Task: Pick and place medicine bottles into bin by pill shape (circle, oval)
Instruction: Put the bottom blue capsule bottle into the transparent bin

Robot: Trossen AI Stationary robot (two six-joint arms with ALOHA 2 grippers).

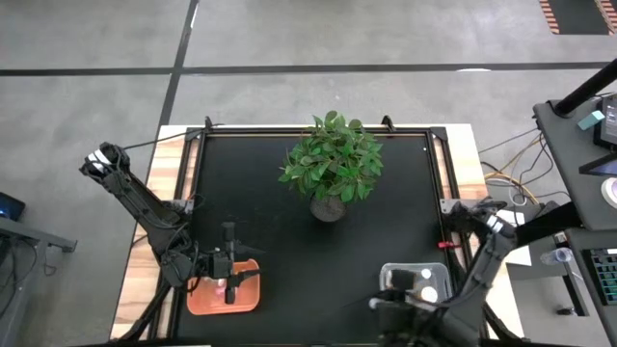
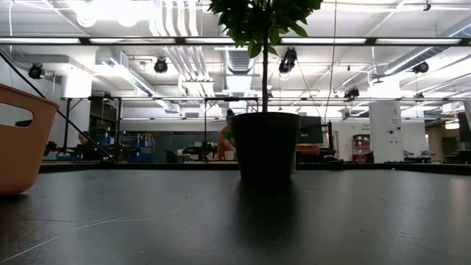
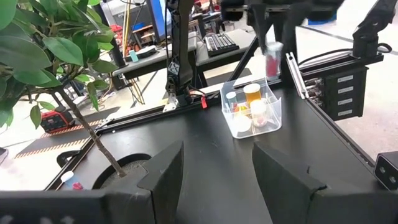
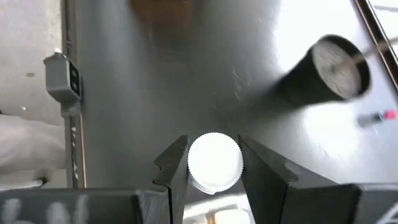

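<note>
Right tool gripping a capped bottle above the clear bin.

High view: left tool (image 1: 228,280) hovered over the orange bin (image 1: 201,301). Left wrist view: its fingers were spread, empty; clear bin (image 3: 250,109) held bottles. Right wrist view: right tool (image 4: 213,163) clamped a white-capped bottle (image 4: 214,162), seemingly light, rigid and smooth, best gripped across its ribbed cap.

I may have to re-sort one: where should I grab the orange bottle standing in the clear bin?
Grip the orange bottle by its top, coming straight down from above. It stands upright in the clear bin, with white-capped bottles close beside it and the bin walls around, so its sides look hard to reach.
</note>
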